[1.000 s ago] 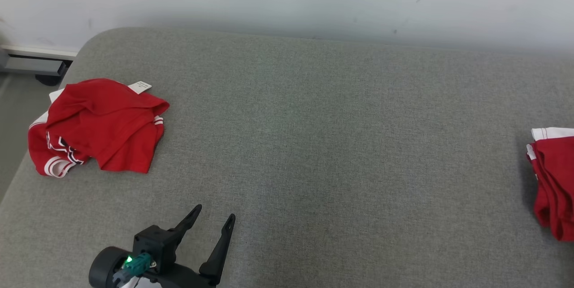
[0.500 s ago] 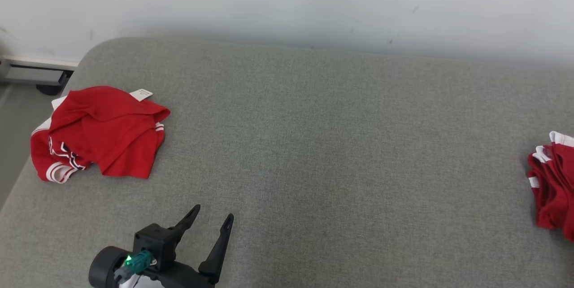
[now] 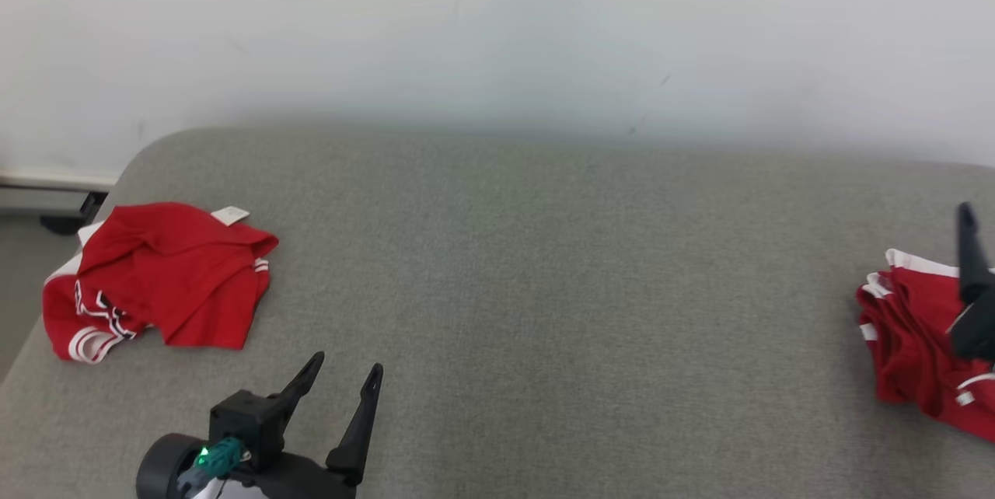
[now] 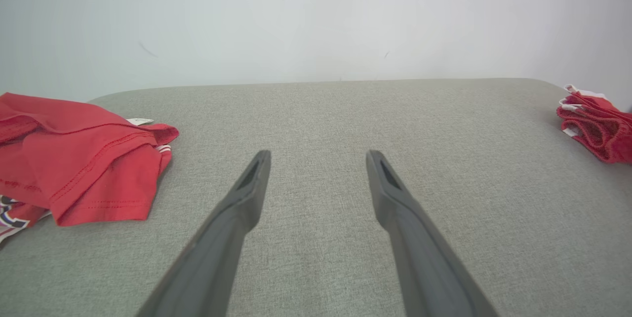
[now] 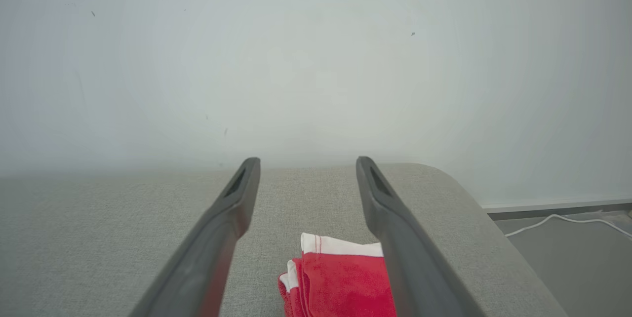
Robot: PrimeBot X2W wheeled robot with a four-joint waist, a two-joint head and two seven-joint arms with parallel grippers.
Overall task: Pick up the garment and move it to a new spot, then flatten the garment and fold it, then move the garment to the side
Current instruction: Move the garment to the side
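A long grey cushion (image 3: 544,289) runs across the frame below a bare pale wall (image 3: 497,33); at its left end, in the middle left of the head view, lies a crumpled red garment (image 3: 163,281) with white and dark trim along its lower left edge and a small white label (image 3: 231,214) poking out at its top; the left gripper (image 3: 345,364) sits at the lower left of that view, just below and to the right of the garment and apart from it, its two dark fingers spread wide with nothing between them; in the left wrist view the same gripper (image 4: 318,159) points along the bare cushion (image 4: 321,109), the crumpled garment (image 4: 84,169) off to the left and its label (image 4: 139,121) at the far edge; a folded red garment (image 3: 909,336) with white edging rests at the right end of the cushion, at the right edge of the head view, and shows small at the upper right of the left wrist view (image 4: 592,127); the right gripper (image 3: 972,281) stands over it, cut by the frame edge, and I cannot tell whether it touches the cloth; in the right wrist view its fingers (image 5: 308,161) are spread, holding nothing, with the folded garment (image 5: 340,282) low between them and partly behind the right-hand finger; a white cable (image 5: 568,220) lies on the floor (image 5: 582,267) beyond the cushion's rounded corner.
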